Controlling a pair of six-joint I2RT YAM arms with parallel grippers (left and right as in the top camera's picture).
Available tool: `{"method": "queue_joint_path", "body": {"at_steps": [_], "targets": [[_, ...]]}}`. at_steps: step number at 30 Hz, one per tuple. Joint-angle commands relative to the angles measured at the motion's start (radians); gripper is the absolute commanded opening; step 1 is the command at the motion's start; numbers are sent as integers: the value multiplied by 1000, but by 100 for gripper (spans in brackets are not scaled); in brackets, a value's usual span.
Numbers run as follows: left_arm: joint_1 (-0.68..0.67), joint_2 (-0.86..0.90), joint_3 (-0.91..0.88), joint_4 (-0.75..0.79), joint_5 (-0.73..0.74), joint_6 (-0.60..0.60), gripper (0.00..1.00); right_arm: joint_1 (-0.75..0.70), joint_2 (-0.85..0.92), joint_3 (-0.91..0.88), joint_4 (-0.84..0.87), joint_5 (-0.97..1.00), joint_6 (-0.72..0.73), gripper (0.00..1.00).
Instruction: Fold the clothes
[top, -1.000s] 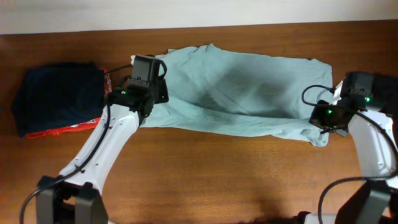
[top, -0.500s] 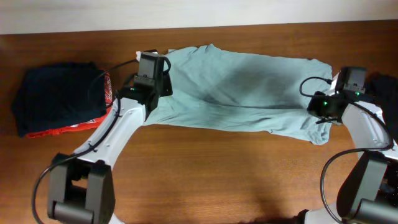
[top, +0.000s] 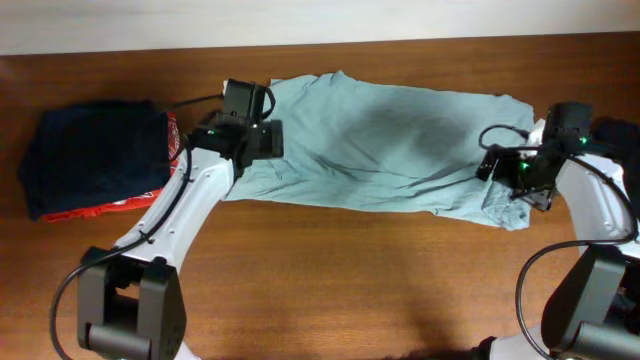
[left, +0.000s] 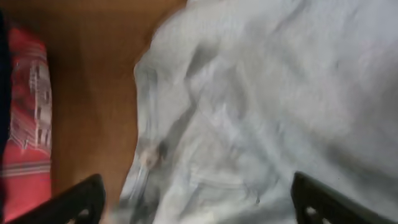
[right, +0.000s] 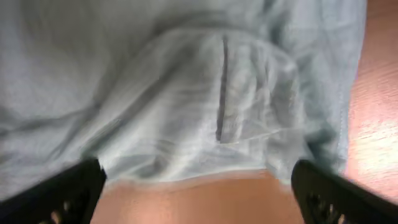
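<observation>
The clothes (top: 385, 140), a pale grey-blue T-shirt, lie spread and wrinkled across the back middle of the wooden table. My left gripper (top: 250, 140) hovers over the shirt's left edge, jaws wide open with nothing in them. Its wrist view shows crumpled cloth (left: 249, 112) between the two dark fingertips (left: 81, 202). My right gripper (top: 512, 172) is over the shirt's right end, also open and empty. In the right wrist view a folded sleeve hem (right: 217, 93) lies loose above bare wood, between the fingertips (right: 323, 193).
A folded navy garment (top: 95, 155) lies on a red one (top: 120, 205) at the left, close to my left arm; the red cloth (left: 25, 124) shows in the left wrist view. A dark garment (top: 622, 145) sits at the right edge.
Both grippers have opened and let go of the shirt, which now lies flatter. Each had carried its shirt end toward the back of the table before the release.
</observation>
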Motion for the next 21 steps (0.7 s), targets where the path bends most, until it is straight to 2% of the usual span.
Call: {"method": "queue_joint_path", "body": {"at_steps": [1,2,3,4,5,6,9,12,21], "targets": [[2,10,13,-112,22,12,69,-2,2,12,-69,-17,2,99],[2,14,13,-145,25,12,49,-1,2,8,-84,-17,-2,91],[2,18,13,-159,30,12,36,2,2,2,-83,-17,-5,82],[2,25,12,-163,38,11,16,4,2,-5,-79,-18,-5,63],[2,35,11,-163,53,12,5,10,2,-14,-71,-18,-5,47],[1,58,11,-154,79,12,1,25,2,-30,-52,-18,-5,24],[2,101,11,-117,125,12,1,70,3,-41,-16,-20,-6,3],[-5,135,11,-71,192,13,1,156,3,-40,31,-59,-69,4],[-42,141,11,-30,192,13,1,458,72,-40,229,-3,-127,4]]}}
